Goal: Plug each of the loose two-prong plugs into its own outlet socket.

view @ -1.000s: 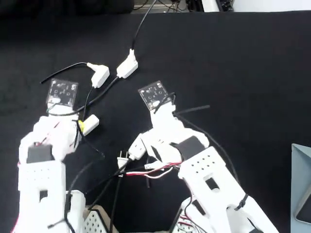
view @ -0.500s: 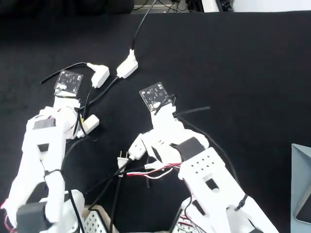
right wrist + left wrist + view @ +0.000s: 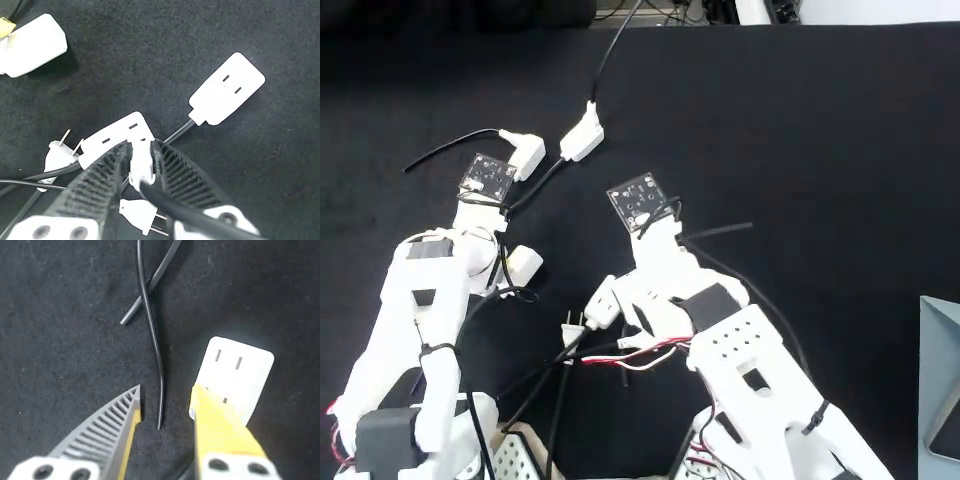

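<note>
My left gripper (image 3: 167,390) stands open over the black cloth, with a thin black cable (image 3: 159,375) running between its fingers. A white outlet socket (image 3: 235,372) lies outside the jaws, against the yellow finger (image 3: 220,425); from above this socket (image 3: 523,265) sits at the left arm's tip. My right gripper (image 3: 141,145) is shut on a white plug (image 3: 141,167) with a black cable, which meets a slotted socket block (image 3: 115,137). Two loose two-prong plugs (image 3: 57,155) (image 3: 142,215) lie close by. Another socket (image 3: 227,90) lies farther off.
Two more white sockets (image 3: 527,155) (image 3: 582,138) lie on their cables at the back left. Black cables and red-white wires (image 3: 630,355) cross the cloth between the arm bases. A grey box (image 3: 940,380) stands at the right edge.
The left arm has swung forward and to the right, and the white socket at its tip has shifted slightly right with it. The right arm has stayed put.
</note>
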`<state>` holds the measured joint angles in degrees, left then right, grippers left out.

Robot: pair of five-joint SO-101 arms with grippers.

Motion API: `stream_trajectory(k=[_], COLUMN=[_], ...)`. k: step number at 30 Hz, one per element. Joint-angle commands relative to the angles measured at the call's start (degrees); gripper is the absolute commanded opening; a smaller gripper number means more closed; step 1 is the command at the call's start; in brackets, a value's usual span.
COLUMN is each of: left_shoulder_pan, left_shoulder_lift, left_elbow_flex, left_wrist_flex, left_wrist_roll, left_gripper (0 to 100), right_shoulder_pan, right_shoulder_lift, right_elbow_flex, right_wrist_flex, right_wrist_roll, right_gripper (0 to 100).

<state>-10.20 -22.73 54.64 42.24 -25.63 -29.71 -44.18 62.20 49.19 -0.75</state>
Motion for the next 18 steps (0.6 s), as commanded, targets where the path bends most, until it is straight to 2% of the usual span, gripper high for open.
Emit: stream_trajectory(k=[1,10,15,18], left_shoulder_pan=[1.5,8.4,8.0,8.0], left_shoulder_lift=[0.0,-1.9,-11.4,-18.1], left_elbow_flex=[-2.5,-2.6,-2.0,-1.5], left_wrist_flex=[0.8,5.2,5.4,8.8], left_wrist_roll=[-0.3,-0.1,3.5,3.7], left_gripper=[17,17,17,17], right_shoulder_pan=[0.8,0.8,0.8,0.8], right_shoulder_lift=[0.0,0.0,0.0,0.0], right_elbow_flex=[-0.4,-0.3,0.1,0.5], right_wrist_flex=[-1.0,-1.0,-1.2,-1.2], right_wrist_roll=[-0.2,-0.2,-0.2,-0.2], right_gripper=[1.2,1.2,1.2,1.2])
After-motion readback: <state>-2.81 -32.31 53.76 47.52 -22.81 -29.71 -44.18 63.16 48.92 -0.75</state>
